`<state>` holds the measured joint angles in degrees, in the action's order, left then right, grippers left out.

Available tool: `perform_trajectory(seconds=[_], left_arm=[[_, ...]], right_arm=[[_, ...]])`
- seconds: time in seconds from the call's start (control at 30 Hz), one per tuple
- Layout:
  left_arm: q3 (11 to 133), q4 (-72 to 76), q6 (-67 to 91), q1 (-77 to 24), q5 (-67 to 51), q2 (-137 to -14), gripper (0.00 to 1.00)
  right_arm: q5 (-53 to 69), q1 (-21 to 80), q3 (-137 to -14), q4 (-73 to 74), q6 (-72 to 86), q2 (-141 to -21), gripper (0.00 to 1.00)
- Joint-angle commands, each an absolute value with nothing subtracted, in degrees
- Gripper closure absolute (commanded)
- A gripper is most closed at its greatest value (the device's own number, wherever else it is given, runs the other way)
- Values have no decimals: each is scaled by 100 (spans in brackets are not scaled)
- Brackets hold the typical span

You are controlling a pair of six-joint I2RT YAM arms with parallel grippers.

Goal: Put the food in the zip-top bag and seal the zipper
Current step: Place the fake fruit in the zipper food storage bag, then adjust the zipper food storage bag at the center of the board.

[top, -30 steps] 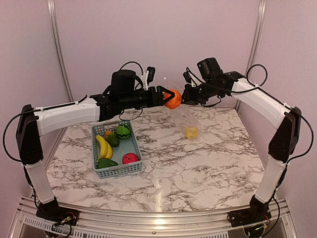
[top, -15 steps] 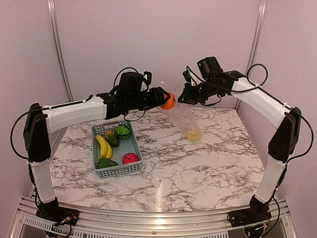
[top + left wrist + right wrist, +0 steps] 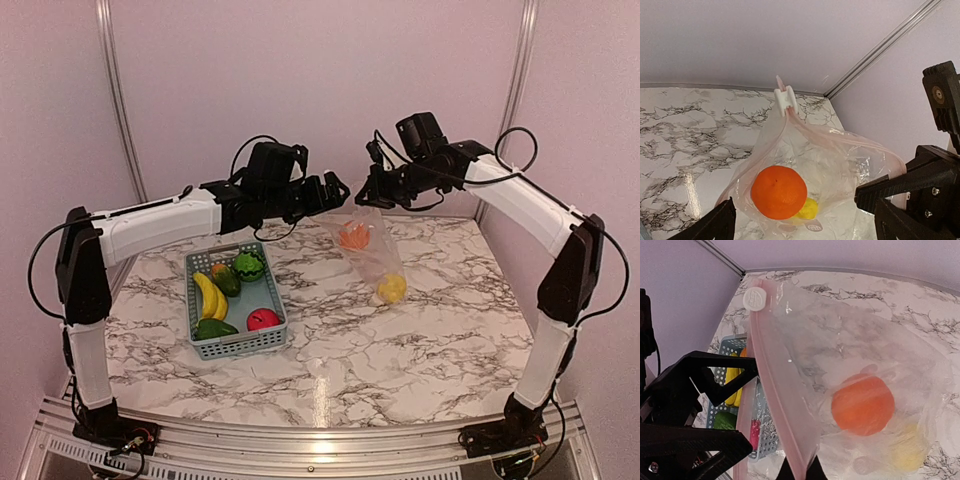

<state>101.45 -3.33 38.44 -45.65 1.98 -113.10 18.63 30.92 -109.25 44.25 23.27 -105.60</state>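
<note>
Two white-and-black robot arms meet high over the far side of a white marble tabletop (image 3: 430, 340). The left arm (image 3: 160, 225) reaches in from the left and the right arm (image 3: 520, 205) from the right, and their tips are just beside each other.

Below them hangs the zip-top bag (image 3: 378, 262), clear and crinkled. Its mouth is up at the arm tips and its lower end is down near the tabletop; whether it touches the marble cannot be told. The grey-blue mesh basket (image 3: 240, 346) sits on the tabletop under the left arm, to the left of the bag and apart from it.

The right end effector (image 3: 372, 190) pinches the bag's mouth edge, with its fingers pressed together on the zipper (image 3: 776, 390). The left end effector (image 3: 335, 190) is spread wide at the open mouth and holds nothing.

Of the food, 2 pieces are inside the bag: an orange ball (image 3: 778, 192) partway down and a yellow piece (image 3: 391, 288) at the bottom. In the basket lie yellow bananas (image 3: 208, 296), a striped green round piece (image 3: 248, 267), a red piece (image 3: 263, 319) and a green piece (image 3: 215, 328) at the near left corner.

The zipper's 2 lips are parted. The small whitish slider (image 3: 785, 99) sits at the end of the mouth away from the right end effector's grip.
</note>
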Motion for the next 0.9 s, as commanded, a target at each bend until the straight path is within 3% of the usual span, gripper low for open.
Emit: perform_trajectory(seconds=[0.0, 0.23, 0.5, 0.67, 0.87], left_arm=[[10268, -515, 3365, -4526, 166, -10825, 1], [9534, -456, 3007, -4485, 378, -9872, 1], [7850, -472, 2767, -4111, 975, -8600, 1], [6723, -68, 2755, -3938, 2388, -7819, 1], [6559, -551, 1895, -3710, 1684, -7692, 7]], right_arm=[[2009, 2978, -11209, 4393, 2438, -10657, 100], [2061, 2723, -11262, 4411, 2459, -10679, 100], [1473, 1966, -11658, 4989, 2180, -10601, 100], [1400, 1596, -11698, 4938, 2128, -10469, 100], [1376, 1538, -11947, 4922, 2057, -10549, 100]])
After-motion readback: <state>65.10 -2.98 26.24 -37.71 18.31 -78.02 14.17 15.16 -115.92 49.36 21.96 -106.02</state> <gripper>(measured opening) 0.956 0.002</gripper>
